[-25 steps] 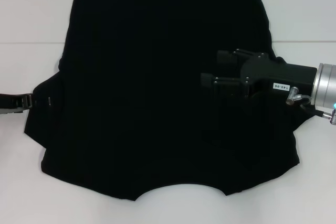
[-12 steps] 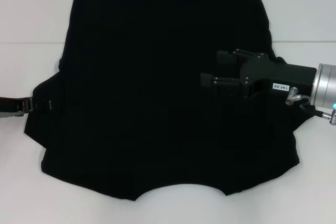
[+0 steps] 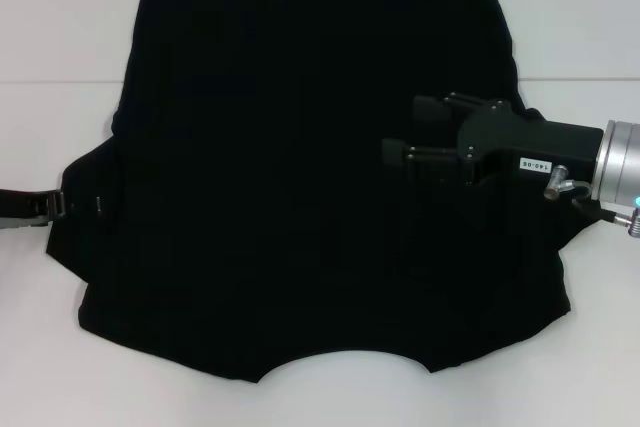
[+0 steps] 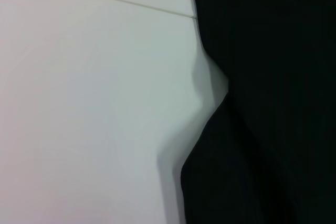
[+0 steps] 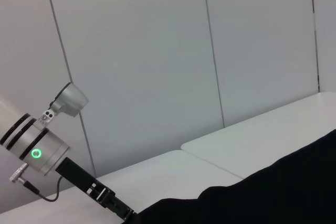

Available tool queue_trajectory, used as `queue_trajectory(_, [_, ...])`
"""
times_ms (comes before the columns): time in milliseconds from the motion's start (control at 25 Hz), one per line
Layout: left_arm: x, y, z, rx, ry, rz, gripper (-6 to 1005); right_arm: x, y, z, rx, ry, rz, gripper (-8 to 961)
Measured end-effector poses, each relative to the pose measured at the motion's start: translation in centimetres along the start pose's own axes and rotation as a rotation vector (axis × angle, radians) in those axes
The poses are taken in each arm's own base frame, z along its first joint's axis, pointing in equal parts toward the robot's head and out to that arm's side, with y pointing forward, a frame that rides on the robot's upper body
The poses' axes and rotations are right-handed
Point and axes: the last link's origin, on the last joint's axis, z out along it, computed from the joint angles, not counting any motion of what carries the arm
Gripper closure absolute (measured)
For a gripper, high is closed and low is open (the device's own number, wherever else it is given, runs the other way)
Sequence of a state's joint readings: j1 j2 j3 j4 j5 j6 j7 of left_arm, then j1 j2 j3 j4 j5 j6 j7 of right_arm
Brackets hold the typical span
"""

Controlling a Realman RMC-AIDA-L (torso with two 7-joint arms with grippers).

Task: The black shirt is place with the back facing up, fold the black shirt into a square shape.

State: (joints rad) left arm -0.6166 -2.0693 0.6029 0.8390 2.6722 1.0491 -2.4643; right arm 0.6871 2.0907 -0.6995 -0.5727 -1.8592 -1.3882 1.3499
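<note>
One black shirt (image 3: 300, 177) lies spread flat on the white tabletop (image 3: 60, 37), its curved neckline at the near edge and its far hem cut off by the top of my head view; no lettering shows on the side facing up. Black on black makes its folds hard to read, and my right gripper (image 3: 400, 137) blends into it. That gripper hangs over the shirt's right half with its two dark fingers (image 3: 432, 107) lying side by side with a gap between, jaws parted and holding nothing. My left gripper (image 3: 75, 204) reaches in low at the shirt's left sleeve edge, its tip lost in the dark cloth, so I cannot tell how those jaws stand. My left wrist view shows only shirt edge and bare tabletop. Beyond the tabletop stands a pale panelled wall (image 5: 157, 51).
</note>
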Motion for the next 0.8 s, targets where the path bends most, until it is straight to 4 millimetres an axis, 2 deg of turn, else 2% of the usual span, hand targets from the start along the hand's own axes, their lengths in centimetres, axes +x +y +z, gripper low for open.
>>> queue_trajectory(240, [0.01, 0.43, 0.15, -0.005, -0.013, 0.024, 94, -0.05, -0.05, -0.04, 0.002, -0.002, -0.001, 38])
queue_trajectory(640, [0.28, 0.46, 0.13, 0.002, -0.007, 0.045, 200, -0.15, -0.14, -0.12, 0.007, -0.006, -0.002, 38])
queue_trajectory(800, [0.14, 0.33, 0.18, 0.015, -0.02, 0.063, 353, -0.17, -0.14, -0.12, 0.007, -0.007, -0.002, 38])
